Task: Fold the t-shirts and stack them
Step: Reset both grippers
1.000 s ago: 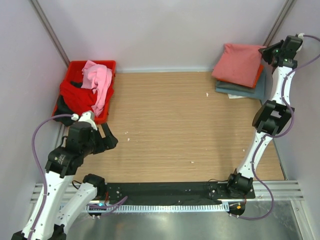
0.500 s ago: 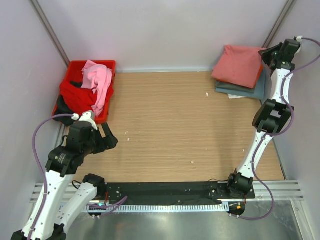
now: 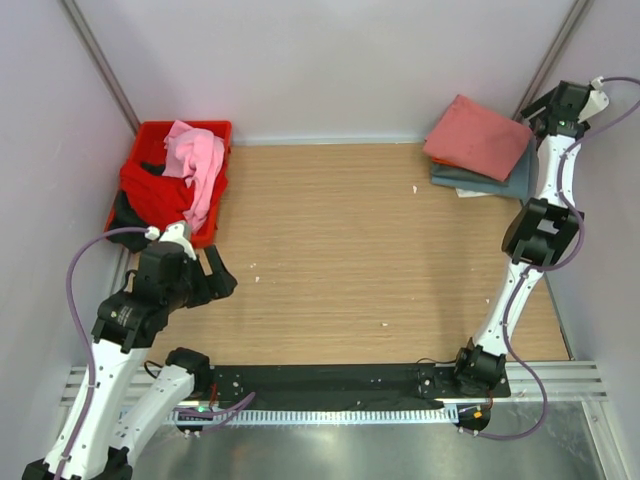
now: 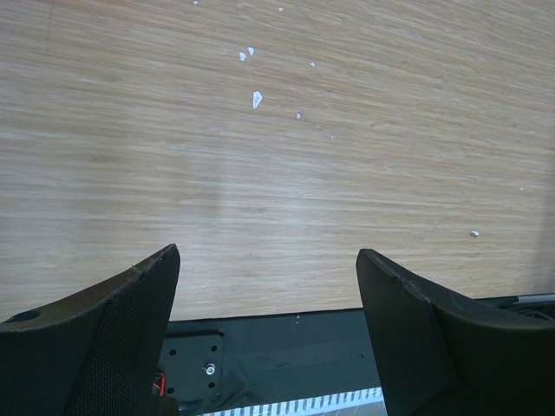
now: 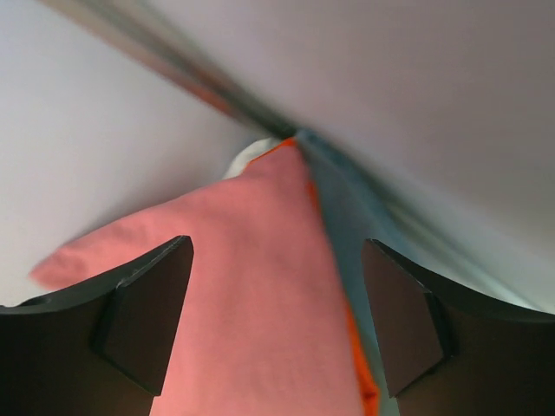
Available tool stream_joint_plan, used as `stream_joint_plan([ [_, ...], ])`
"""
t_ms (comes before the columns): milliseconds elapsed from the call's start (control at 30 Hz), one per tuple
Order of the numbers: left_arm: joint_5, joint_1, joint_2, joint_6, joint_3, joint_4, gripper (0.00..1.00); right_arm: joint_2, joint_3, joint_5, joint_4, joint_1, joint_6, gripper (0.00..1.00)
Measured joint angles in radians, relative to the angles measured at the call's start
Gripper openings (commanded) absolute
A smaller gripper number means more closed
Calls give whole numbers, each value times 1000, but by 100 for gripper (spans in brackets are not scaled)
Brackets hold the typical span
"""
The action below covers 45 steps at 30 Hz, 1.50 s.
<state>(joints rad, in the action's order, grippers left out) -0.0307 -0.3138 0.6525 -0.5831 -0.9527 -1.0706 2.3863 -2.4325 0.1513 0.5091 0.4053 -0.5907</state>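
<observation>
top external view: a folded stack of t-shirts sits in the far right corner of the worktop (image 3: 350, 250), with the salmon-pink t-shirt (image 3: 478, 135) on top, a thin edge of the orange t-shirt (image 5: 357, 364) showing under it, and the grey-blue t-shirt (image 3: 485, 180) over a white cloth at the bottom. the right end effector (image 5: 277, 251) hovers at the stack's far right corner, fingers apart and holding nothing; in the right wrist view the salmon cloth lies below the gap. at far left a red crate (image 3: 145, 130) holds the unfolded light pink t-shirt (image 3: 195, 155), the red t-shirt (image 3: 150, 195) and the dark t-shirt (image 3: 125, 212), the last two spilling over its near rim. the left end effector (image 4: 267, 260) hangs just beside the crate's near edge, fingers apart and empty, above bare wood dotted with a few white specks (image 4: 257, 99).
</observation>
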Motion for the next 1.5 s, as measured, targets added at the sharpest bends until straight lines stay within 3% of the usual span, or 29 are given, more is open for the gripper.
stream_joint_plan([
  [200,6,0,-19,10,0,0,84,-110,93,206,-4,-5,43,85],
  [500,6,0,-31,11,0,0,84,-548,305,234,-118,-70,-9,85],
  [600,5,0,-28,11,0,0,84,-706,447,172,-175,-178,-57,86],
  [733,6,0,-15,11,0,0,84,-869,698,152,-227,-478,-44,85],
  [867,6,0,-18,11,0,0,84,-856,876,272,-201,-856,27,86],
  [967,6,0,-18,11,0,0,84,-830,1023,345,-142,-1053,50,85],
  [1233,7,1,1,14,0,0,84,-990,1537,408,-138,-1294,-11,87],
  [1333,6,2,6,14,0,0,84,-1081,1633,437,-151,-1396,-63,89],
  [1500,6,2,8,14,0,0,84,-1180,1736,483,-187,-1447,-128,90],
])
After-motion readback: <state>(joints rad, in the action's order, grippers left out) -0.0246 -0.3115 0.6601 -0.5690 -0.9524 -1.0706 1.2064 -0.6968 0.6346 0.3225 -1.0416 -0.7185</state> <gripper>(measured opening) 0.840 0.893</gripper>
